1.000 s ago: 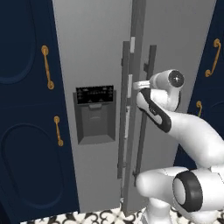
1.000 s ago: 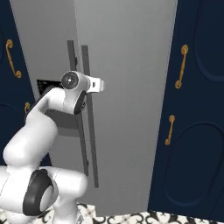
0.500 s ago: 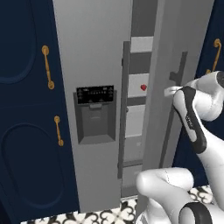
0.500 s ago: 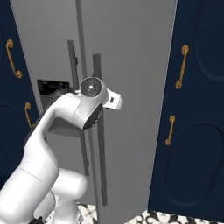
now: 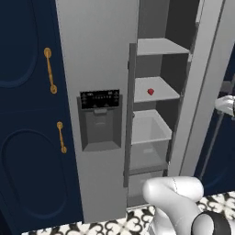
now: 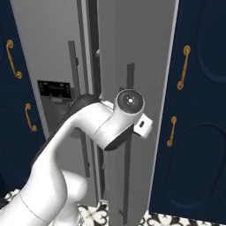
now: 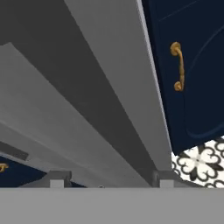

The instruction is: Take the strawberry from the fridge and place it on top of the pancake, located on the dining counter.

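The fridge [image 5: 96,69] stands with its right door [image 5: 202,87] swung wide, baring grey inner shelves. On the middle shelf [image 5: 158,94] lies the strawberry [image 5: 150,92], tiny and red, with nothing beside it. My gripper [image 7: 109,179] is open, its fingertips [image 7: 59,177] set apart on either side of the door's long dark handle [image 7: 87,100] without closing on it. In the right base view my hand [image 6: 142,125] sits against the door's outer face by the handle [image 6: 129,132], well to the right of the strawberry. The pancake and the dining counter are out of view.
Navy cabinets with gold handles [image 5: 49,71] flank the fridge on the left and on the right [image 6: 183,66]. A black dispenser panel [image 5: 100,117] is set in the shut left door. A pale drawer bin [image 5: 149,131] sits under the strawberry's shelf. Patterned tiles [image 7: 199,162] cover the floor.
The fridge's right door has swung from shut to wide open, my arm swinging right with it. The strawberry's shelf has come fully into sight. My jaws have opened off the handle.
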{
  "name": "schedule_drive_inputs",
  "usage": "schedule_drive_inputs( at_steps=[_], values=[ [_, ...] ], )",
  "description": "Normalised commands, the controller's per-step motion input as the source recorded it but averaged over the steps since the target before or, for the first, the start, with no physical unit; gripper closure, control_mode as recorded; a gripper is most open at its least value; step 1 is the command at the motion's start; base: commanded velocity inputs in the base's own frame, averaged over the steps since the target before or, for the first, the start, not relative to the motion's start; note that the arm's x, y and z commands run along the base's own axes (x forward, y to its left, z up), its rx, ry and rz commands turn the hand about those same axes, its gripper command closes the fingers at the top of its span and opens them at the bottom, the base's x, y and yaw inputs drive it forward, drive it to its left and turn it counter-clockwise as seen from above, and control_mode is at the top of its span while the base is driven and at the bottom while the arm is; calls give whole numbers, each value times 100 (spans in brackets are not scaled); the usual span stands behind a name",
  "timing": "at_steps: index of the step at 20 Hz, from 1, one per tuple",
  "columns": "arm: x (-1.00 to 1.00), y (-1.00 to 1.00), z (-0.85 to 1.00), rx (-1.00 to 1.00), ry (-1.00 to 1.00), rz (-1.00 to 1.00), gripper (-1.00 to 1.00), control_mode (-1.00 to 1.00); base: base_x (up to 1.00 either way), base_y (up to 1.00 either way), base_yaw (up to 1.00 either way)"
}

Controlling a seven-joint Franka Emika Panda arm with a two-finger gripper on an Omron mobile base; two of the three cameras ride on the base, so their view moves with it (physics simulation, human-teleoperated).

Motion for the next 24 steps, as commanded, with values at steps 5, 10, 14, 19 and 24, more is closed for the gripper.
schedule_drive_inputs(
  at_steps=[5,10,14,19,24],
  values=[
    [-77,45,46,-21,1,0,-100,-100,0,0,0],
    [20,92,14,-67,31,2,-100,-100,0,0,0],
    [97,65,-2,-78,50,4,-100,-100,0,0,0],
    [98,6,-19,-51,10,6,-100,-100,0,0,0],
    [66,-20,-12,-32,-6,19,-100,-100,0,0,0]
  ],
)
